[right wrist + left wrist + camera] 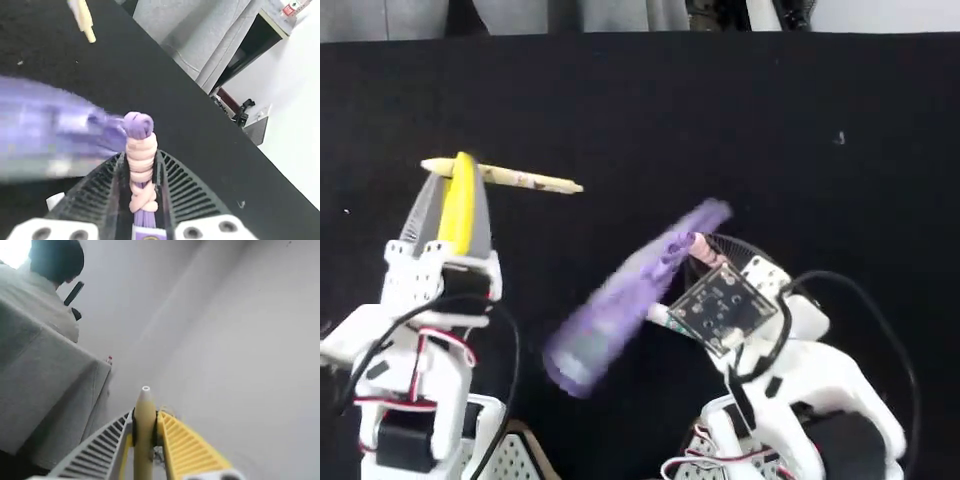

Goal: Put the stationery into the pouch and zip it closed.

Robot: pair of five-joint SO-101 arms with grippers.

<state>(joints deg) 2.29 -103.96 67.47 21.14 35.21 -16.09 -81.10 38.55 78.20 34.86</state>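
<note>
Hanging over the black table (770,120), your purple pouch (620,300) shows blurred, held by its pink braided pull cord (140,145), which your right gripper (140,159) clamps. Your left gripper (460,165) is closed on the yellow pen (525,178) near one end.

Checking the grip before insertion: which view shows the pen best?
The high view: the pen shows at full length, held crosswise in the left gripper. The left wrist view shows one end between the fingers; the right wrist view catches one end at its edge.
</note>
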